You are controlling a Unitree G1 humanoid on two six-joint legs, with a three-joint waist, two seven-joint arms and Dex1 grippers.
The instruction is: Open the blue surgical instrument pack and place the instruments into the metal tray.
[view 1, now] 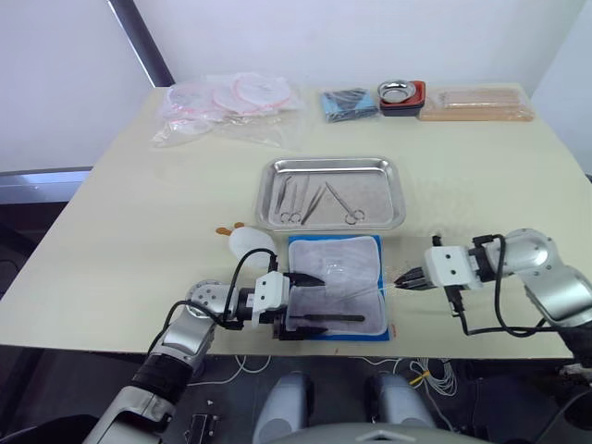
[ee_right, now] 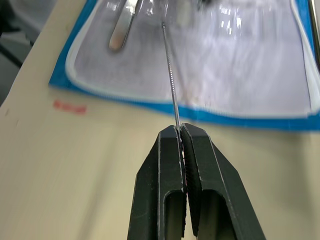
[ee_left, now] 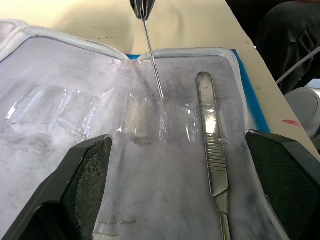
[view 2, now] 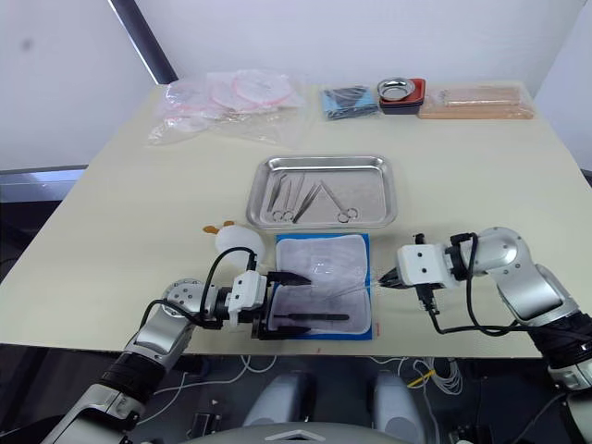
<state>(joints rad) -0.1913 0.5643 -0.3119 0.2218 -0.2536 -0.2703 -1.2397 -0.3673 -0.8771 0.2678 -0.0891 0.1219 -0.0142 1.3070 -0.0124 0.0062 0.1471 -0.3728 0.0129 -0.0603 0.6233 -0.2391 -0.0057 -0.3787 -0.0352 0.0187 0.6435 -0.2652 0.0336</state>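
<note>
Lab-like robot test setup, plain white walls, pale desk (view 1: 139, 231), steel metal tray (view 1: 330, 219) of instruments (view 1: 319, 202), bagged tubing (view 1: 231, 102), cables beneath

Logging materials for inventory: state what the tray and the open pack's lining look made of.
The metal tray: likely stainless steel, shiny grey with reflections. The blue surgical instrument pack: lining looks like white-grey fabric, scuffed, with glossy clear plastic sleeves across it.
</note>
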